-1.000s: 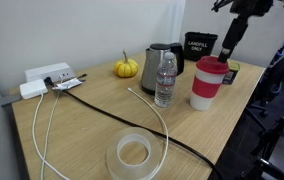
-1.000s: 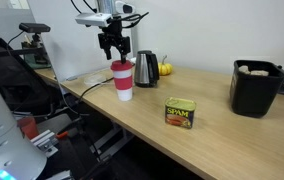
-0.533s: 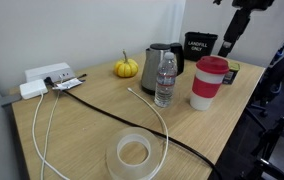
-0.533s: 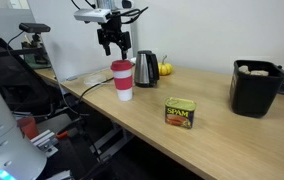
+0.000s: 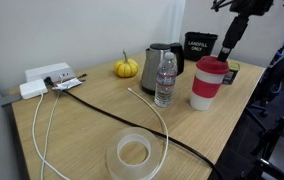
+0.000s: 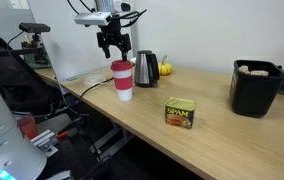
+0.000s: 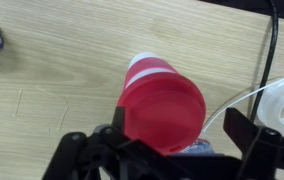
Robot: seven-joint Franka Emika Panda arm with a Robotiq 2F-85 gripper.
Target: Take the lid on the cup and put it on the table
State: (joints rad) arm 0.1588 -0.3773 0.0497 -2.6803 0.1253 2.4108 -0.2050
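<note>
The red lid (image 6: 122,65) sits on the cup (image 6: 123,86) standing on the worktop (image 6: 212,128), with the pincer (image 6: 115,49) hanging clear at its 12 o'clock, spread wide, its fingers (image 7: 80,150) at the lid's 7 and 4 o'clock in the wrist view.

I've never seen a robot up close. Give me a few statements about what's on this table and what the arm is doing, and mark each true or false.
1. The red lid sits on the cup. True.
2. The gripper is clamped on the lid. False: it hangs above the cup with its jaws open, holding nothing.
3. A small yellow pumpkin stands beside the kettle. True.
4. The water bottle lies on its side. False: it stands upright, in front of the kettle.
</note>
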